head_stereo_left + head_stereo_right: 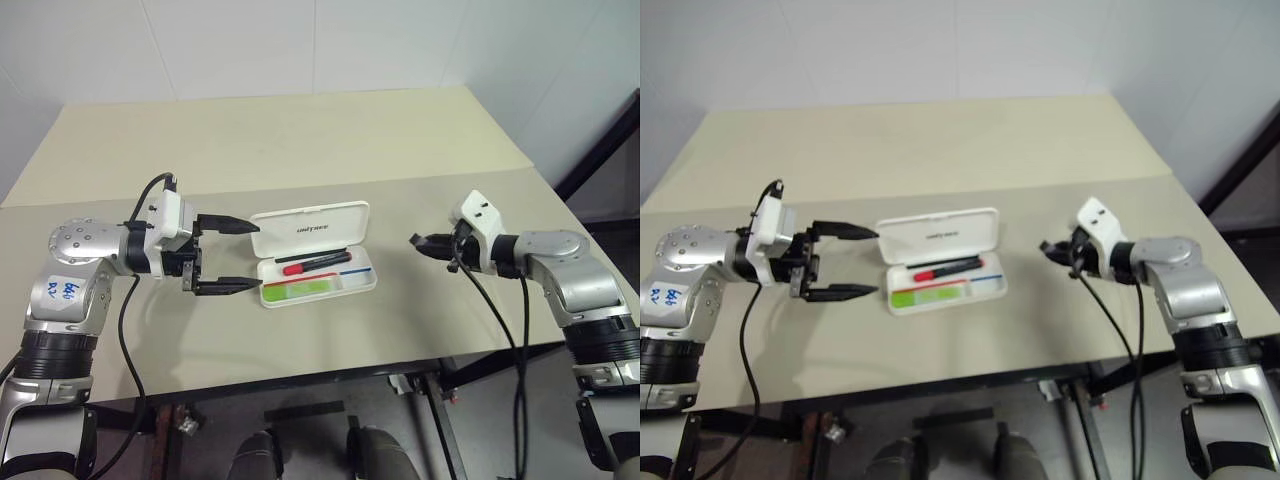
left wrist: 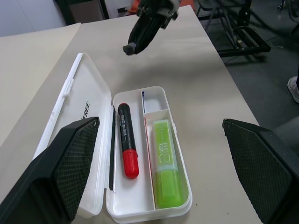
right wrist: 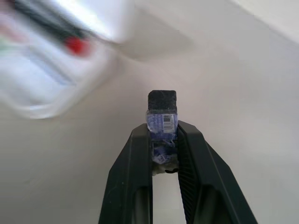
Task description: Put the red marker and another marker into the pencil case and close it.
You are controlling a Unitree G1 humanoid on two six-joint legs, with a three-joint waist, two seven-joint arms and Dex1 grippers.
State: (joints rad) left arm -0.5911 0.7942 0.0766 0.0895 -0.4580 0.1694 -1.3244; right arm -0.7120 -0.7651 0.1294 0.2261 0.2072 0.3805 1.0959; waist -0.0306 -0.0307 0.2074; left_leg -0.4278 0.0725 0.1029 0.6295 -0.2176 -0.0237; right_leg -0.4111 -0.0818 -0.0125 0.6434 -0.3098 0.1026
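The white pencil case lies open at mid-table, its lid tipped back toward the far side. The red marker rests in the tray's back compartment. Another marker, lime green, lies in the front one; both are clear in the left wrist view, red marker beside green marker. My left gripper hovers just left of the case, open, pointing at it with nothing between its fingers. My right gripper hangs a short way right of the case, shut on a small dark eraser in a blue sleeve, its closed tips aimed toward the blurred case.
The beige table has a seam running across behind the case, and its front edge lies close below the arms. A dark frame stands off the table's right side. Black cables hang from both wrists.
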